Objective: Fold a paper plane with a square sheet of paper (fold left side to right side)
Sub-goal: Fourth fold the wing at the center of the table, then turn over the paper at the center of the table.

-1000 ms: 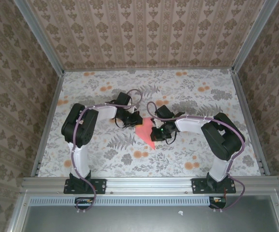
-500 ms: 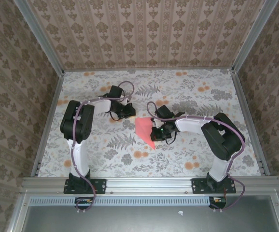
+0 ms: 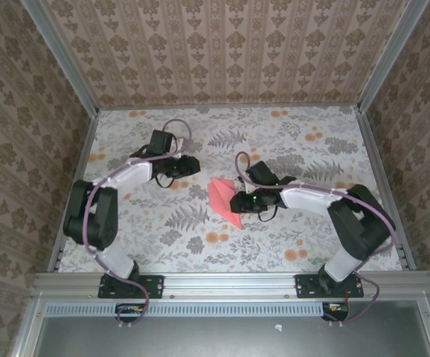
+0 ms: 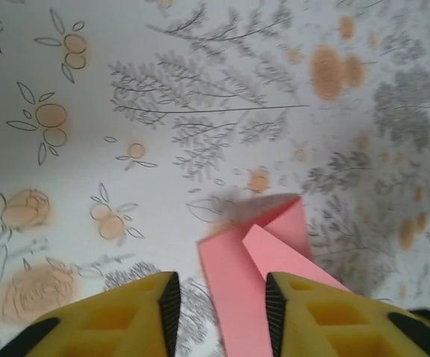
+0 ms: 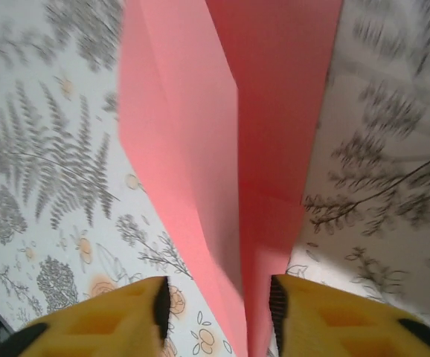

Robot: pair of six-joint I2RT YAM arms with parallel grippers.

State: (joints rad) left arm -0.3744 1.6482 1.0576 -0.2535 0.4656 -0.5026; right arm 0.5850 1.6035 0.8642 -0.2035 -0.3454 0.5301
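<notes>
Near the middle of the table (image 3: 312,141), from above: pink paper (image 3: 222,199), already folded into a wedge with its tip toward the arm bases, one layer lifted a little rather than lying dead flat. Placed centrally, most likely, to be within reach of both arms. Right claw (image 3: 237,202) at the paper's right edge, touching or nearly so; cannot tell which from up here. Left claw (image 3: 187,165) off to the left and farther back, apart from the paper, still drawing up and away from it.

Past the left wrist: paper (image 4: 274,234) on the table beyond the yellow pads (image 4: 137,309), a small flap doubled over a larger layer, with a shadow under the far corner hinting at lift. Left claw (image 4: 219,301) partly open, pads parted, nothing between them, nothing touched.

Past the right wrist: paper (image 5: 222,111) running straight out from between the pads (image 5: 304,312), creased down its length, one side raised toward the lens. Right claw (image 5: 216,301) partly open, astride the paper's near end, not pinching it. Table showing between the paper and one pad; close against the other, touching or not cannot be told. Set astride the crease, by the look of it, opening and rising off the paper.
</notes>
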